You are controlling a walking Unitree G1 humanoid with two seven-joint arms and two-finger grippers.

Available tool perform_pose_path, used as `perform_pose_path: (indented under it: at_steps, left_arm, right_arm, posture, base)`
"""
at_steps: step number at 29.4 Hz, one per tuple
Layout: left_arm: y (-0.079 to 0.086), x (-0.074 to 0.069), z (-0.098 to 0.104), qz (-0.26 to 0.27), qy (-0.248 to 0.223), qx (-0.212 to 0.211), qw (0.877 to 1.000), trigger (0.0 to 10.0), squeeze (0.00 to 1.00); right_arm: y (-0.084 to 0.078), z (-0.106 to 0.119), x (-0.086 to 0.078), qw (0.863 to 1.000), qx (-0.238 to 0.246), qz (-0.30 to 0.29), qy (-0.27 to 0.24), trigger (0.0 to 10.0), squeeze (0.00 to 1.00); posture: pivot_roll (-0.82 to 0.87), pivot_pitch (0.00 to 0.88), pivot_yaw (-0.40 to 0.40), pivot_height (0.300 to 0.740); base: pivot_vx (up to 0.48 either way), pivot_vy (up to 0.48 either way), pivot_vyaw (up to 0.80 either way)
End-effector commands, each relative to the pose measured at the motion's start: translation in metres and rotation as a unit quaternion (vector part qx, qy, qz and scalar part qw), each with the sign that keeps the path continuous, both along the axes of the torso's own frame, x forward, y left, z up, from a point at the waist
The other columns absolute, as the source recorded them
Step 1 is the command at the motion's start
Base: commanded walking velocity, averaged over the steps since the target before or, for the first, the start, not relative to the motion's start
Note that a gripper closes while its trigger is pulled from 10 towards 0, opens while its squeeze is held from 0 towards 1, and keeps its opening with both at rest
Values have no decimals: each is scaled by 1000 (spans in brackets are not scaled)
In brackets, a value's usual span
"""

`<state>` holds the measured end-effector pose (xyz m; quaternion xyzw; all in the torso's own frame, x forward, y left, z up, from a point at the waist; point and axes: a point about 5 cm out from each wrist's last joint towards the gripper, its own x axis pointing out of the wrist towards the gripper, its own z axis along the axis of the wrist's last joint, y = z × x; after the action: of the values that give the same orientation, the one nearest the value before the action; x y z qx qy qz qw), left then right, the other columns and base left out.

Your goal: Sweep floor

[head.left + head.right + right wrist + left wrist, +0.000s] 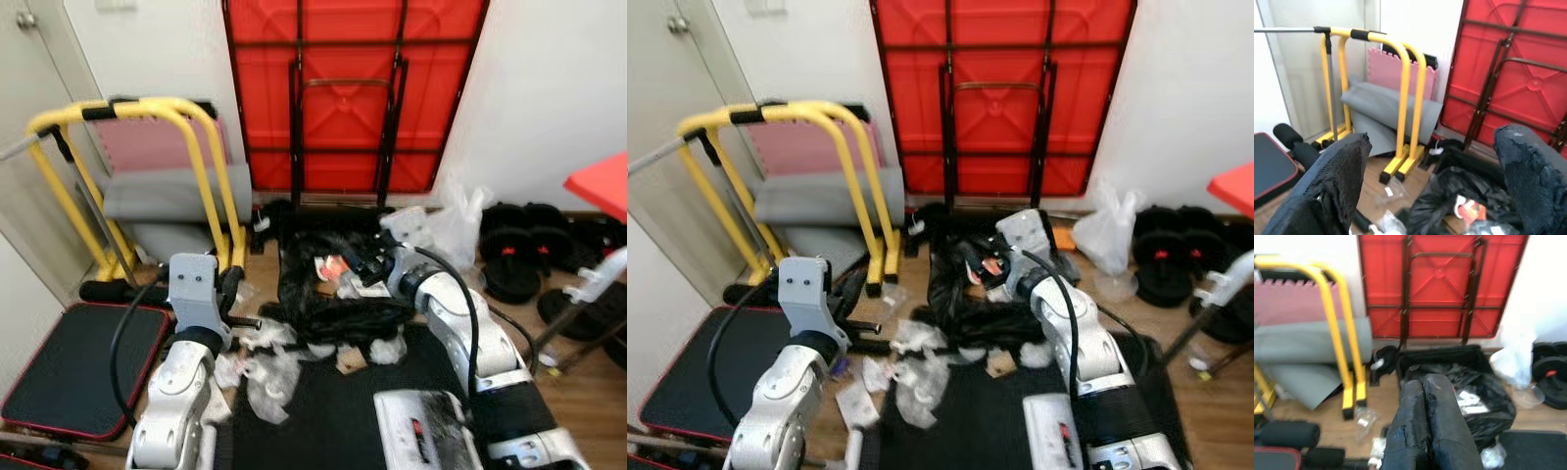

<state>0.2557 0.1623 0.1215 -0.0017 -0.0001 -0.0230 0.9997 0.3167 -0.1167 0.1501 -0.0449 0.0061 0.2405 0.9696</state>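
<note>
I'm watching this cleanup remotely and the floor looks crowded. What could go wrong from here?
1. The right gripper hangs open over the black trash bag; a finger could snag and tear the thin plastic.
2. Crumpled white scraps lie on the black mat beside the left gripper; arm motion may scatter them.
3. The yellow dip bars and the weight plates crowd both sides, so a turn might knock them.

The two head views looked forward and down from above both arms, sharing the folded red table (355,93) against the wall and the black bag (328,284) beyond the hands. The left wrist view faced along its closed fingers (1427,431) toward that same bag and table, close in. The right wrist view looked between its spread fingers (1337,181) toward the yellow frame (1405,93).
</note>
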Motion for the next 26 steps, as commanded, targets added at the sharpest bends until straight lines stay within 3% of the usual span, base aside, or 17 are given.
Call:
perform_pose_path:
  at_steps: [1,9,26]
  left_arm:
    - [1,1,-2,-2,6,-5,1000,10000,0]
    - [-2,0,-2,-16,7,-4,1000,10000,0]
    - [-3,-1,-1,-23,6,-6,1000,10000,0]
  right_arm:
    - [-1,-2,0,1000,-11,2,2,10000,0]
    - [-2,-3,1,1000,-16,1,6,10000,0]
    - [-3,-2,3,1000,-15,-8,7,10000,0]
  posture:
    - [-141,0,-12,740]
    - [-142,0,-14,740]
    - [-140,0,-12,740]
  base:
    - [0,0,0]
    - [0,0,0]
    - [0,-333,0]
